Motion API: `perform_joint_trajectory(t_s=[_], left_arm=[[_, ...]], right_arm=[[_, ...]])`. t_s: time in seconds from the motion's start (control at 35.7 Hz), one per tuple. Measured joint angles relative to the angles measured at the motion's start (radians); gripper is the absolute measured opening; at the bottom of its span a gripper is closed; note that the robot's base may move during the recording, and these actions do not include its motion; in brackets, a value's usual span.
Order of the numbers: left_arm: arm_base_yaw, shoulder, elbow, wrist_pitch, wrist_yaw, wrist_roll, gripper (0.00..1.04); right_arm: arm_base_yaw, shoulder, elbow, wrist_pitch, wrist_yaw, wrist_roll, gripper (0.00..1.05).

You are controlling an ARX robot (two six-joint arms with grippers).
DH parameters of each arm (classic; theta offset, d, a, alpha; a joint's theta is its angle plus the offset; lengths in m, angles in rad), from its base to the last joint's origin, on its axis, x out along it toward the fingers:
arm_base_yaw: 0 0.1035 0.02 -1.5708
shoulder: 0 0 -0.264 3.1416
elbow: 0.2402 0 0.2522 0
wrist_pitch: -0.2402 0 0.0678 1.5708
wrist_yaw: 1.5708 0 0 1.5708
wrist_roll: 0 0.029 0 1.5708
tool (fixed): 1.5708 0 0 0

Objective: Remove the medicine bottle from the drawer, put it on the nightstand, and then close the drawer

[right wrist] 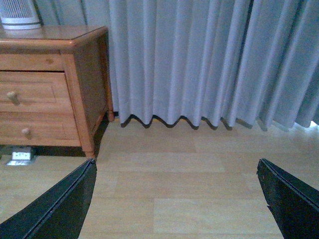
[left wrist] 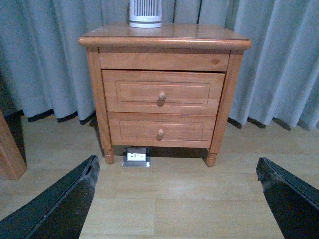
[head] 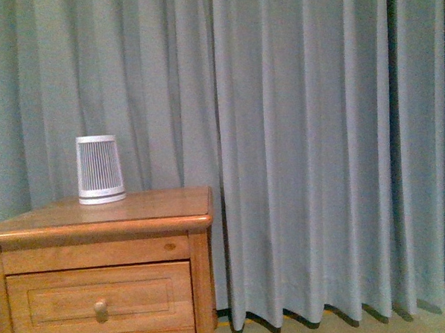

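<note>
Sitting at step one: drawer (left wrist: 134,92) fully shut. Both the left gripper (left wrist: 177,160) and right gripper (right wrist: 176,162) gape apart, empty. Next move probably means pinching its knob (left wrist: 162,97) and pulling straight.

Grey-blue pleated curtains (head: 318,146) hang right across the back, reaching down to a pale wood-plank floor (right wrist: 189,199), with a floor socket (left wrist: 136,156) set in the boards.
</note>
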Motion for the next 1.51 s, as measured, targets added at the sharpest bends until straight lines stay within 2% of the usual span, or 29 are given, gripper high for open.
perform_joint_trajectory(t_s=[0.5, 0.62, 0.7, 0.78, 0.9, 0.95, 1.15, 1.51], left_arm=[[0.001, 0.001, 0.000, -0.001, 0.004, -0.003, 0.98], [0.029, 0.121, 0.042, -0.092, 0.145, -0.140, 0.98], [0.040, 0.328, 0.042, 0.072, 0.159, -0.226, 0.98], [0.032, 0.639, 0.048, 0.375, 0.131, -0.231, 0.98], [-0.029, 1.098, 0.137, 0.745, 0.052, -0.231, 0.98], [-0.066, 1.286, 0.197, 0.850, 0.030, -0.235, 0.98], [-0.156, 1.668, 0.398, 0.970, -0.039, -0.203, 0.98], [-0.154, 1.967, 0.681, 1.013, -0.086, -0.112, 0.98]], right_arm=[[0.000, 0.000, 0.000, 0.000, 0.000, 0.000, 0.98], [0.000, 0.000, 0.000, 0.000, -0.001, 0.000, 0.98], [0.000, 0.000, 0.000, 0.000, -0.002, 0.000, 0.98], [0.000, 0.000, 0.000, 0.000, -0.002, 0.000, 0.98], [0.000, 0.000, 0.000, 0.000, -0.002, 0.000, 0.98], [0.000, 0.000, 0.000, 0.000, -0.002, 0.000, 0.98], [0.000, 0.000, 0.000, 0.000, -0.002, 0.000, 0.98], [0.000, 0.000, 0.000, 0.000, -0.002, 0.000, 0.98]])
